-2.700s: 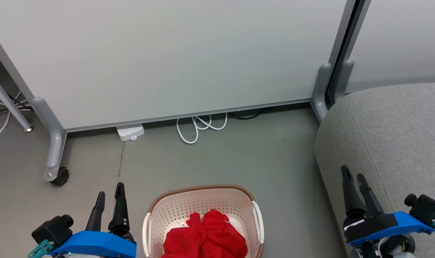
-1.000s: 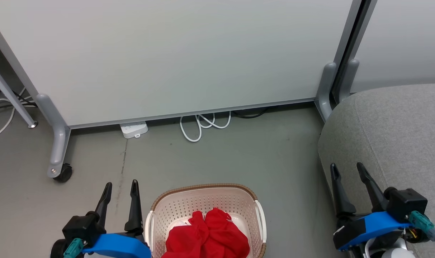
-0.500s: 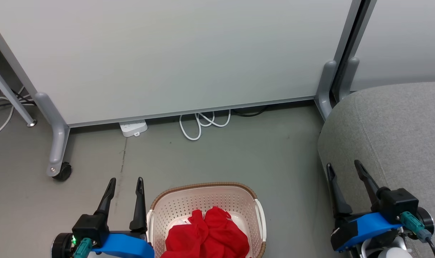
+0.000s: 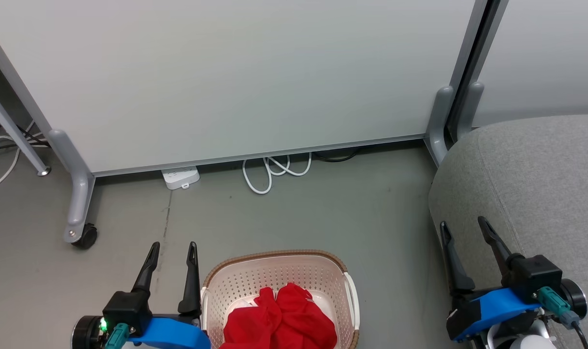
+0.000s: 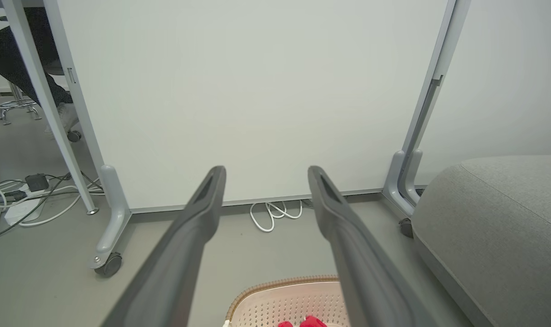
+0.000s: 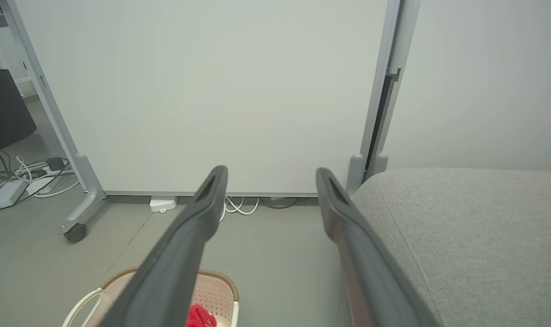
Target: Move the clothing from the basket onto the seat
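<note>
The clothing [image 4: 279, 315] heaped inside the basket [image 4: 274, 254] looks light and limp; we would pinch its raised middle fold. Our left claw [image 4: 173, 245] beside the basket and right claw [image 4: 461, 220] farther right stand spread, empty.

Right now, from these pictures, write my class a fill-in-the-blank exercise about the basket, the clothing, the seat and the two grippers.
1. The clothing lying in the basket is bright ____.
2. The seat stands to the robot's ____ of the basket.
3. The left gripper and the right gripper hold nothing; both are ____.
Missing words: red; right; open.
</note>
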Motion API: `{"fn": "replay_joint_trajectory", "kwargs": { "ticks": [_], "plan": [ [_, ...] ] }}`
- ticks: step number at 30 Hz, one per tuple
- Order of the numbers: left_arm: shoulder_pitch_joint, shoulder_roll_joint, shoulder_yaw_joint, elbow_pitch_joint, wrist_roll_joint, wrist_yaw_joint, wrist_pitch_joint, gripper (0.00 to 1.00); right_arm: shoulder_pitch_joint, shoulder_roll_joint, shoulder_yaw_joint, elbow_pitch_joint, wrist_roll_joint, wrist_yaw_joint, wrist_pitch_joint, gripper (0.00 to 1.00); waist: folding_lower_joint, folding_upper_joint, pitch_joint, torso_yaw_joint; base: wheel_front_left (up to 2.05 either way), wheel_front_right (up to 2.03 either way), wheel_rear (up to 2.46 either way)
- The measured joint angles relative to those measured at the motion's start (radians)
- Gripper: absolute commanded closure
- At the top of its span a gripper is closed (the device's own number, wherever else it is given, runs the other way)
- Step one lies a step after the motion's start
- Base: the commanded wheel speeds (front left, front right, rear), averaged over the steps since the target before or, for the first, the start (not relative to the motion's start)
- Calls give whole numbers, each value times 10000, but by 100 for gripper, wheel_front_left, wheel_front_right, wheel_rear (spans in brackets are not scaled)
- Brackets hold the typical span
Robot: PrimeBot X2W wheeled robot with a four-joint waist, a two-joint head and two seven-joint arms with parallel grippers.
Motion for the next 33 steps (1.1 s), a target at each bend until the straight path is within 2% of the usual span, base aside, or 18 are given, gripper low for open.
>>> {"fn": "replay_joint_trajectory", "kwargs": {
  "ticks": [12, 28, 33],
  "plan": [
    [66, 75, 15, 180, -71, 13, 19, 0, -85, -2, 282, -84, 50, 0, 0, 0, 0, 0, 171, -353, 0, 0, 0],
    [-1291, 355, -408, 2347, -330, -483, 2288, 0, -1325, -10, 871, 23, 328, 0, -554, 0, 1, 0, 2110, -1567, 0, 0, 0],
    [-2047, 537, -430, 3304, -326, -464, 3175, 0, -1871, -13, 1175, 173, 564, 0, -826, 0, 1, 0, 2981, -1944, 0, 0, 0]
  ]
}}
